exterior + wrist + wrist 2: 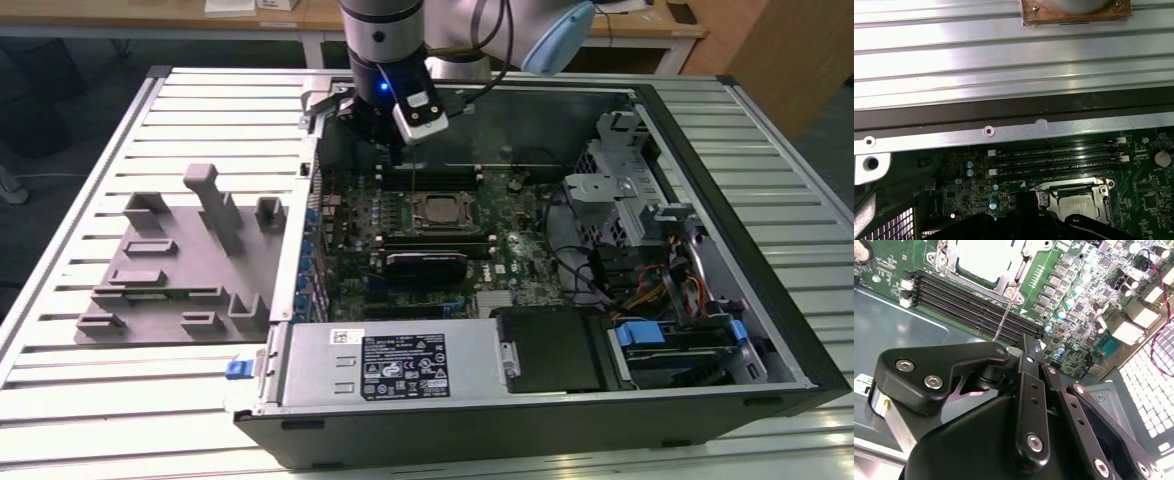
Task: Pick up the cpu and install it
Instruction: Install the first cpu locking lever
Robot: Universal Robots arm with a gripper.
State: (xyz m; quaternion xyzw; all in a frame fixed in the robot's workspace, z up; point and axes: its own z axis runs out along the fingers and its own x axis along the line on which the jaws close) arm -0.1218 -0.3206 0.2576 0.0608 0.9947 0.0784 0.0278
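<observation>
The gripper (1023,345) is closed, and nothing is seen held in it. It is poised over the far side of the motherboard (494,265), just beyond the memory slots (969,302), with the thin upright socket lever (1004,315) ending close by, though contact cannot be made out. The cpu (437,210) is seen lying in the socket (1046,195) mid-board, well apart from the grey fixture tray (160,270) at the exterior view's left. Placing is therefore judged done and locking in hand, for which a steady, exact hold on the lever is called for.
</observation>
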